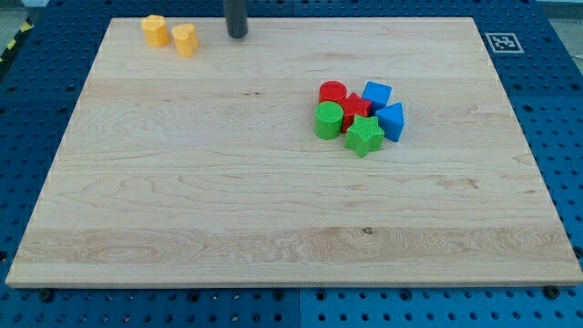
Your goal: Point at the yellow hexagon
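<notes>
Tip seen near view's top, touching nothing, just right of yellow blocks; yellow hexagon not yet reached; short leftward move judged remaining.

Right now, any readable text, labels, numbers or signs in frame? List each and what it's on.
No readable words, brand names or numbers anywhere.
Only sign: a black-and-white square fiducial marker at the wooden board's top right corner; a pattern, not text.
The blocks, including the yellow hexagon, carry no markings.
My tip is plain dark, unlabelled, right of the two yellow blocks.
</notes>
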`<control>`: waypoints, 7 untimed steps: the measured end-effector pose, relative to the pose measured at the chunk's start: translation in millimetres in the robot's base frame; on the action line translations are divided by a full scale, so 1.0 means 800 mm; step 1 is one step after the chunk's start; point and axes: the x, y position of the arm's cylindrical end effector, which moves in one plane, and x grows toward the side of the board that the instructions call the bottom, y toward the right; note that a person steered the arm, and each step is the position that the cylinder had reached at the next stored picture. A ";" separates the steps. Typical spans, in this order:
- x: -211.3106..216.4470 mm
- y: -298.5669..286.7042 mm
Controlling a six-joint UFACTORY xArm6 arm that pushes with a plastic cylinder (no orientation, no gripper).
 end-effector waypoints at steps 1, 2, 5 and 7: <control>-0.009 -0.004; -0.019 -0.011; -0.037 -0.080; -0.036 -0.119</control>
